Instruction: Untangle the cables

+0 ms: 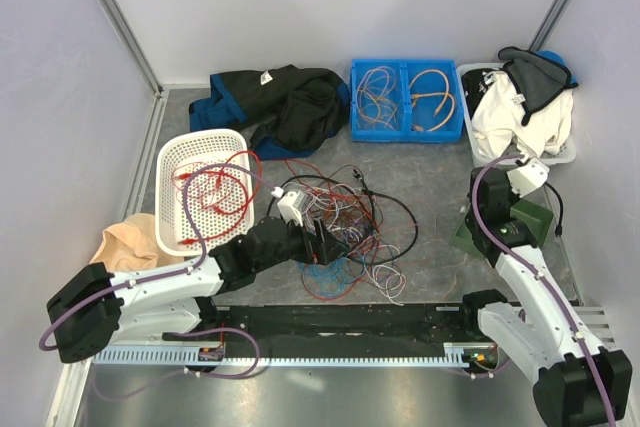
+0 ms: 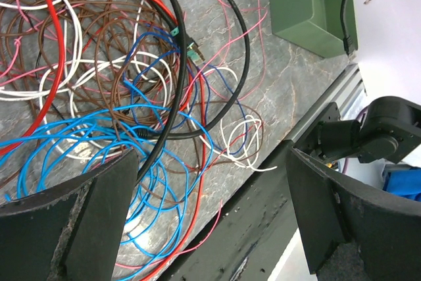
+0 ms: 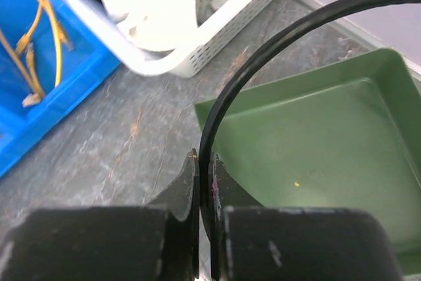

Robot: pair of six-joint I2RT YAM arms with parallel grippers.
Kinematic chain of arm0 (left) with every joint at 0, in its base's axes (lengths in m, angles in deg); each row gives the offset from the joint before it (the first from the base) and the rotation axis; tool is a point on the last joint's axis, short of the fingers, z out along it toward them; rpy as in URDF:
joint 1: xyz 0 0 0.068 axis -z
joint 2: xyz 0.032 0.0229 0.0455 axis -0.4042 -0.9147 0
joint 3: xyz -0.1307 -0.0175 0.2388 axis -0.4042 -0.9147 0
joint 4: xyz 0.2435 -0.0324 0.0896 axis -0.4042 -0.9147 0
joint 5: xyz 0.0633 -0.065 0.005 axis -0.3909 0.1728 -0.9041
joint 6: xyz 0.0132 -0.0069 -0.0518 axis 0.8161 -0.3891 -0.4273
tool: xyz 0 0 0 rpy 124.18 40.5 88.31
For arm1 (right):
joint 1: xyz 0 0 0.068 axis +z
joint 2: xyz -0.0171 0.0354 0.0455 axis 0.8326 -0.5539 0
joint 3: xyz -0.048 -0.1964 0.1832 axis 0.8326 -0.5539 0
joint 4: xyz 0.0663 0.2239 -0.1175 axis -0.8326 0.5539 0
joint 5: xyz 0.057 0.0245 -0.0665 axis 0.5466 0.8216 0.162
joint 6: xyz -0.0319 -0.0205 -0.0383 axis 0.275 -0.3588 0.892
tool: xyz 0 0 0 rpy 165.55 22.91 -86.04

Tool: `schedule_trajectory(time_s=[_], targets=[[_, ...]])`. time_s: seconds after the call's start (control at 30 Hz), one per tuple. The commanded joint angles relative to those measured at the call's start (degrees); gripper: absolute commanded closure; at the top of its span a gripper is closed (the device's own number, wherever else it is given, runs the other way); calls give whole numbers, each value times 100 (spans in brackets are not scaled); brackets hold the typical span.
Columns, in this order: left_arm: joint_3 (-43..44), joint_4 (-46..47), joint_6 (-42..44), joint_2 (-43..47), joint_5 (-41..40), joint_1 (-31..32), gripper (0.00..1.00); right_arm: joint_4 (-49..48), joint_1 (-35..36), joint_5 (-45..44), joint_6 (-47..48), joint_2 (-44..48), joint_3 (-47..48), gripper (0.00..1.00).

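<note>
cables (image 1: 345, 222): tangled heap on the grey table (image 1: 430, 162), centre of the overhead view, red loops lying in the white basket (image 1: 164, 197) at left | left gripper (image 2: 210, 215): fingers wide apart, low over blue and brown strands | right gripper (image 3: 204, 189): pinched tight on a black cable (image 3: 263, 51), above the green tray (image 3: 316, 149) at right

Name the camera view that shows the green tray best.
Right wrist: the green tray fills the frame's right side, its inside and rim plain. From the top, the right arm hides most of it. The left wrist catches only part of it at the upper edge.
</note>
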Motion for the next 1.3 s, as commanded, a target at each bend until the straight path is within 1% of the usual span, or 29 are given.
schedule_trajectory(time_s=[0.0,0.13,0.27,0.43,0.8,0.87,1.07,1.13,1.27], targets=[[-75,173,-127,178,66,25,0,-475,-274,115,-100,-210,52,100],[-163,173,-153,275,31,25,0,-738,-345,150,-83,-474,17,100],[-216,146,-153,345,-13,25,0,-1115,-345,185,40,-492,-44,100],[-216,146,-153,319,-13,25,0,-1283,-345,220,172,-658,-132,100],[-181,269,-232,-67,144,16,0,-1758,-275,660,-12,-536,-923,100],[-102,261,-233,-164,206,25,0,-1934,-222,572,-48,-562,-959,100],[74,173,-232,-445,224,25,0,-1811,147,-94,277,-369,-766,100],[118,173,-259,-560,224,25,0,-1628,261,-210,443,-316,-625,100],[215,286,-338,-919,224,60,0,-1556,402,-465,576,-342,-510,100]])
